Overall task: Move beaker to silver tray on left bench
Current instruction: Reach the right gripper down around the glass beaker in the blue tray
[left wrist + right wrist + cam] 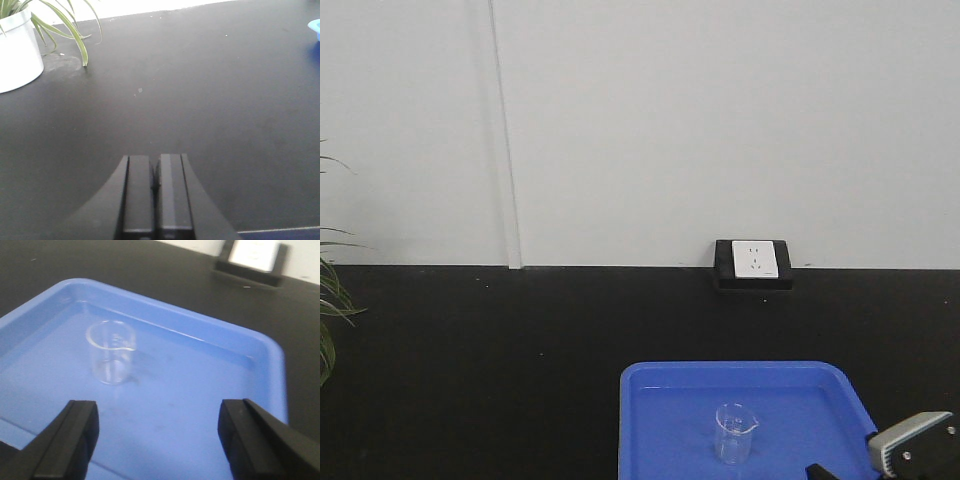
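The small clear glass beaker [734,432] stands upright in a bright blue plastic tray [670,400]; it also shows in the right wrist view [111,352]. My right gripper [157,427] is open and empty above the blue tray [210,385], with the beaker ahead and left of its jaws. Its body [915,445] shows at the front view's bottom right. My left gripper [155,172] is shut and empty over the black bench top [200,90]. The silver tray is out of view.
A white pot with a green plant [17,47] stands at the far left of the bench; its leaves [330,300] show in the front view. A black socket box with a white face [754,262] sits by the wall behind the blue tray.
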`<state>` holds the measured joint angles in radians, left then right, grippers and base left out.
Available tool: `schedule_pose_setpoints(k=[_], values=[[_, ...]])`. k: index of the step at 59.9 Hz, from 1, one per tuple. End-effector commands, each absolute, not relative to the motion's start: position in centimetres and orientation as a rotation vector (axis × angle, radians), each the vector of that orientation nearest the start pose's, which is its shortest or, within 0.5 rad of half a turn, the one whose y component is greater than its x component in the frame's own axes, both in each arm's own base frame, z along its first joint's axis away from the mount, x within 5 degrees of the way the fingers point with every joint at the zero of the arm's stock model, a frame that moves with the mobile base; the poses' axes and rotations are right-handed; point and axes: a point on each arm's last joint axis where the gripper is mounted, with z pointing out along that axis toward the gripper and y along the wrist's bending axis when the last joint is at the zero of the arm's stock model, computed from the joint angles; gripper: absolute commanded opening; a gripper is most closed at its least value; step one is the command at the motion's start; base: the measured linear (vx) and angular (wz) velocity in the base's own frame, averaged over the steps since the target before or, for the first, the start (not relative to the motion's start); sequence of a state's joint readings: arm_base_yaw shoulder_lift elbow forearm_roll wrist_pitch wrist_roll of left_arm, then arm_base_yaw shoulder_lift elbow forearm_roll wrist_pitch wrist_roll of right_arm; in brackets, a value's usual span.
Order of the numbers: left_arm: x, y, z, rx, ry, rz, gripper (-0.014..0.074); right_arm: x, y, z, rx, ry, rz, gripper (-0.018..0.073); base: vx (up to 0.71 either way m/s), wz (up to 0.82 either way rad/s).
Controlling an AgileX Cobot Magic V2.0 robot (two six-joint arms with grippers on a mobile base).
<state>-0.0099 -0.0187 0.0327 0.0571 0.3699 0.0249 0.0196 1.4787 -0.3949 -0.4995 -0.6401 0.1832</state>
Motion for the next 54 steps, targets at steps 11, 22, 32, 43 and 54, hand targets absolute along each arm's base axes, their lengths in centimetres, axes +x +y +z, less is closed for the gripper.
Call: schedule_pose_setpoints(k=[11, 22, 32, 43, 54], values=[[5.4, 0.1, 17.0, 0.071, 1.803, 0.057, 0.0001, 29.8, 4.4, 16.5, -0.529, 1.793, 0.246, 0.0559, 0.00, 0.00], [5.4, 0.1, 17.0, 0.071, 1.803, 0.057, 0.0001, 31.8, 5.4, 14.9, -0.584, 1.807, 0.300, 0.0559, 0.00, 0.00], [5.4, 0.1, 17.0, 0.071, 1.803, 0.057, 0.0001, 33.6, 7.6, 13.9, -0.635, 1.798, 0.335, 0.0561, 0.00, 0.00], [5.4, 0.1, 17.0, 0.071, 1.803, 0.057, 0.0001, 36.0, 8.5, 13.0, -0.592, 1.791, 0.342, 0.0566, 0.00, 0.00], [5.4, 0.1, 17.0, 0.071, 1.803, 0.057, 0.0001, 38.1, 9.0, 12.4, -0.594, 1.768, 0.341, 0.0566, 0.00, 0.00]])
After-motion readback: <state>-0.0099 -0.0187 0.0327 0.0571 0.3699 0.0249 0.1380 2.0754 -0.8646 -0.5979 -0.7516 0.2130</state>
